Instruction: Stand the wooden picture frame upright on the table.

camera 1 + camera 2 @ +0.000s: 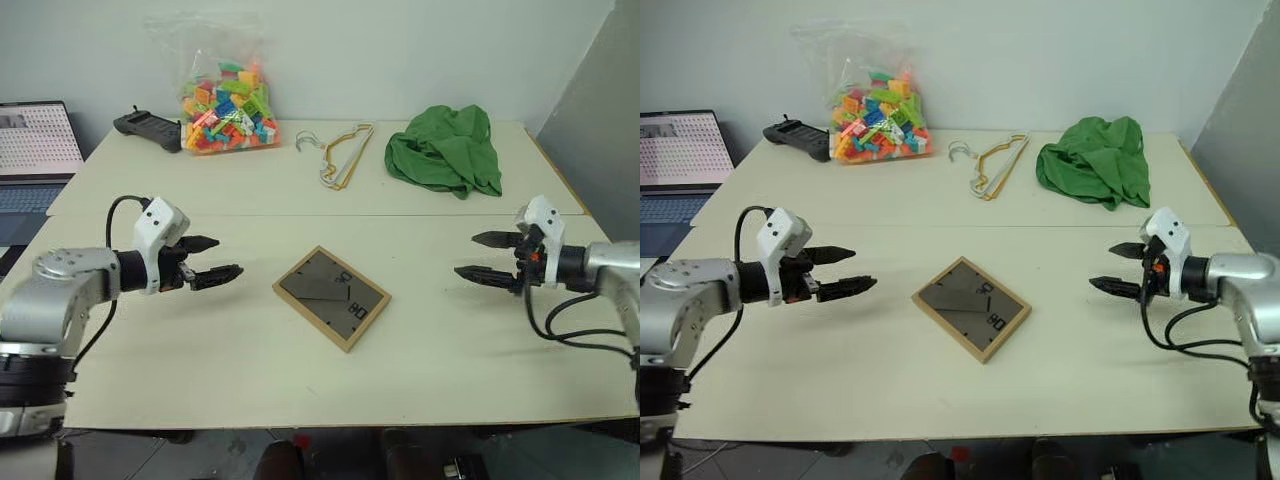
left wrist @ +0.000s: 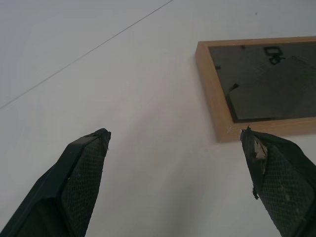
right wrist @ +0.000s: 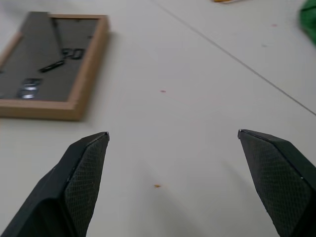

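1. The small rectangular light-wood picture frame (image 1: 331,298) lies flat on the near half of the large cream-beige table (image 1: 230,350), turned at a slant. Its dark grey-brown back faces up, showing black marks and a folded-in easel stand.
2. The left gripper (image 1: 212,259) hovers above the table to the frame's left, its two black fingers spread wide and holding nothing, clear of the frame.
3. The right gripper (image 1: 482,256) hovers to the frame's right, fingers likewise spread wide, empty, and well apart from the frame.
4. Past the seam across the table, a clear plastic bag (image 1: 222,90) stands full of bright multicoloured building bricks.
5. Beside the bag lies a black handheld controller (image 1: 147,128); farther right lie thin wire clothes hangers (image 1: 338,152) and a crumpled green cloth (image 1: 445,149).
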